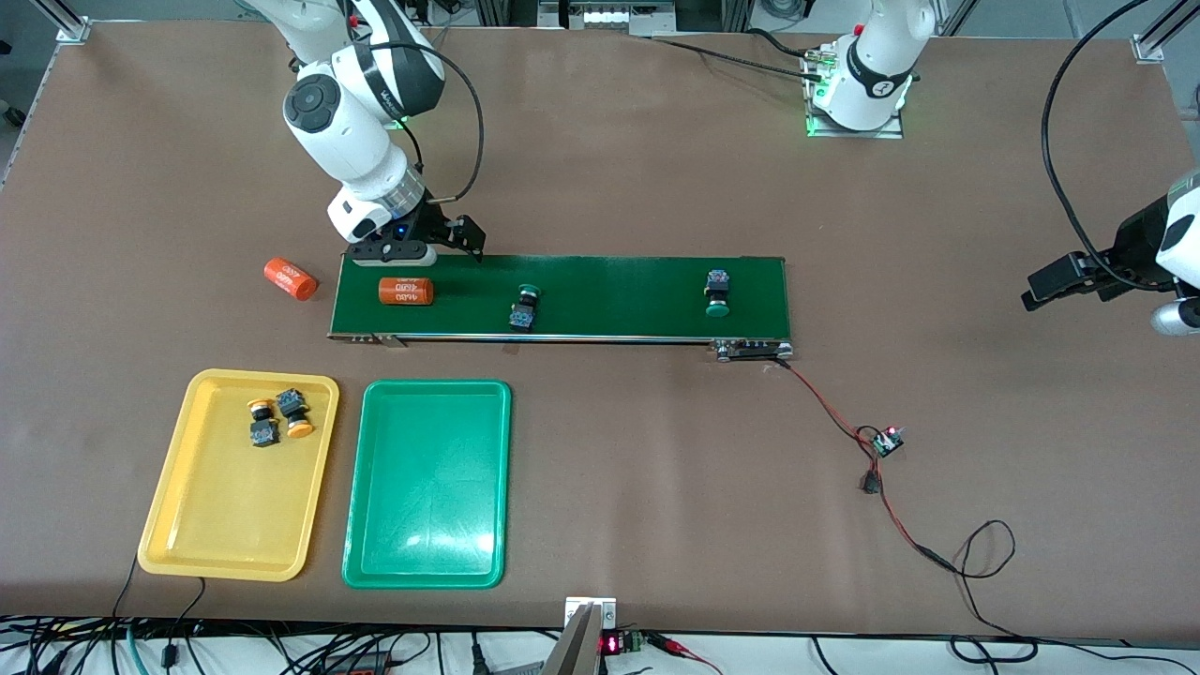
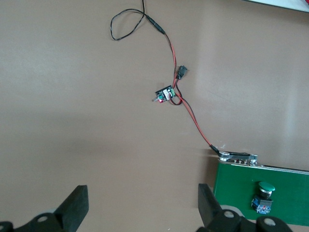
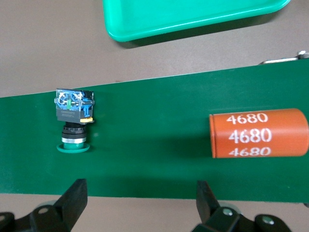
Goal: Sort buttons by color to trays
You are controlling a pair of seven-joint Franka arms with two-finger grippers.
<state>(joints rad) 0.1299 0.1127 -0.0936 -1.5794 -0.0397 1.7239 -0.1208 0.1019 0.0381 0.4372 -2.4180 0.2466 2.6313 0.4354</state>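
Two yellow buttons (image 1: 278, 418) lie side by side in the yellow tray (image 1: 192, 525), near its end closest to the conveyor belt (image 1: 609, 281), while the green tray (image 1: 427, 553) sits just beside it, toward the left arm's end of the table. Two green buttons remain on the belt: one (image 1: 525, 307) near the belt's middle, the other (image 1: 717, 291) closer to the left arm's end. An orange cylinder (image 1: 406, 292) marked 4680 lies on the belt near the right arm's end, and a second orange cylinder (image 1: 290, 278) rests on the table just off that end. The right gripper (image 1: 412, 246) hangs over the belt's edge farthest from the front camera, above the first cylinder, fingers spread wide and holding nothing. The left gripper (image 2: 142, 205) waits over bare table off the belt's other end, also wide open and empty, well off to the side of a small circuit board (image 1: 887, 441) with red and black wires (image 1: 834, 408).
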